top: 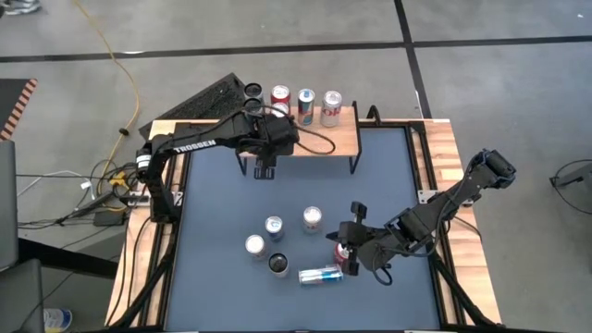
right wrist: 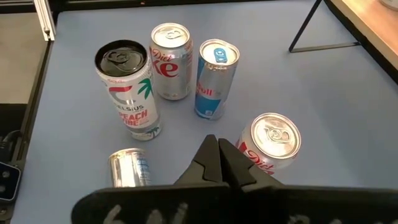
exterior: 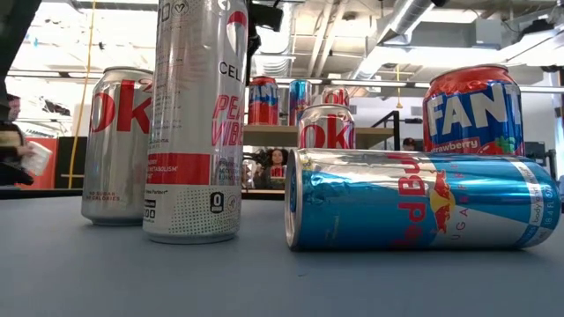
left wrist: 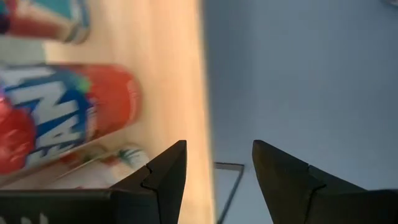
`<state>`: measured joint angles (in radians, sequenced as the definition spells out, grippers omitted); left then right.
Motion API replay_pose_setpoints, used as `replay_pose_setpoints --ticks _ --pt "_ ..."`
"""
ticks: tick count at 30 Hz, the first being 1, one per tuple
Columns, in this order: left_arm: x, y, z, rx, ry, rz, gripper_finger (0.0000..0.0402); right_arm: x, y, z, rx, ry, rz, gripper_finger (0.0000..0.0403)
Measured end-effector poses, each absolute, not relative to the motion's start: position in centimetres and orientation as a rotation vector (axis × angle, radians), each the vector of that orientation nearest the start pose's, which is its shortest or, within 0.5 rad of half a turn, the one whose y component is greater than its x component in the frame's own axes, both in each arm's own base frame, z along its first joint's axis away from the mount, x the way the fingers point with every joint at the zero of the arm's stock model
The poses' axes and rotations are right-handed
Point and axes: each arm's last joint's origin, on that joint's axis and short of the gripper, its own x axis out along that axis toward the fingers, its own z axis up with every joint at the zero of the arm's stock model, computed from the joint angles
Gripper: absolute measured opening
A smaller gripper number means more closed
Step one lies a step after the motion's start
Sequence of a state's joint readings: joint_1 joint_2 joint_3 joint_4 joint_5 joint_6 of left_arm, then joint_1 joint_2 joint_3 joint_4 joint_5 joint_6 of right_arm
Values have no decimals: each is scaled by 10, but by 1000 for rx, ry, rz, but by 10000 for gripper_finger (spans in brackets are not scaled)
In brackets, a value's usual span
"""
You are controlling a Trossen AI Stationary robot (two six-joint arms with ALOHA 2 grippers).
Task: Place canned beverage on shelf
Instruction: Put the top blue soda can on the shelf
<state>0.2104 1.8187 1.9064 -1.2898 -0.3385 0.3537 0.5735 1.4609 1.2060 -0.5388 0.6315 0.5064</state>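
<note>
The shelf [top: 324, 139] stands at the table's far side, and six cans stand on its wooden top, among them a red Fanta can [top: 280, 96], a blue-and-silver one [top: 306, 104] and a silver-and-red one [top: 331, 107]. My left gripper [top: 264, 169] hovers open over the shelf's near left edge [left wrist: 186, 74], with the Fanta can [left wrist: 62, 118] beside it and nothing between the fingers. My right gripper [right wrist: 217, 155] is shut above the group of loose cans on the table. A red Fanta can [exterior: 471, 110] stands just below it with its top free.
On the blue table stand a Celsius can [right wrist: 127, 87], a Diet Coke can [right wrist: 171, 62], an upright Red Bull can [right wrist: 214, 78] and a red-and-silver can [right wrist: 273, 140]. A Red Bull can [exterior: 423, 201] lies on its side. The mat [top: 388, 185] between shelf and cans is bare.
</note>
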Motion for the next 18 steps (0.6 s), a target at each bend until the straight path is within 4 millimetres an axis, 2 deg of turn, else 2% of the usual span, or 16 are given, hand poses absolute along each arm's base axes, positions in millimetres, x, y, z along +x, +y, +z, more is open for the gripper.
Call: replay_pose_setpoints --ticks 5,11,14,18 --pt "354 73 353 455 1258 230 174 267 152 297 37 614 -214 0" --pt "355 95 357 447 1207 300 174 267 152 297 37 615 -214 0" --pt "352 98 356 408 1225 317 174 267 152 297 38 615 -214 0" --pt "352 82 353 368 1239 218 174 267 152 297 40 615 -214 0"
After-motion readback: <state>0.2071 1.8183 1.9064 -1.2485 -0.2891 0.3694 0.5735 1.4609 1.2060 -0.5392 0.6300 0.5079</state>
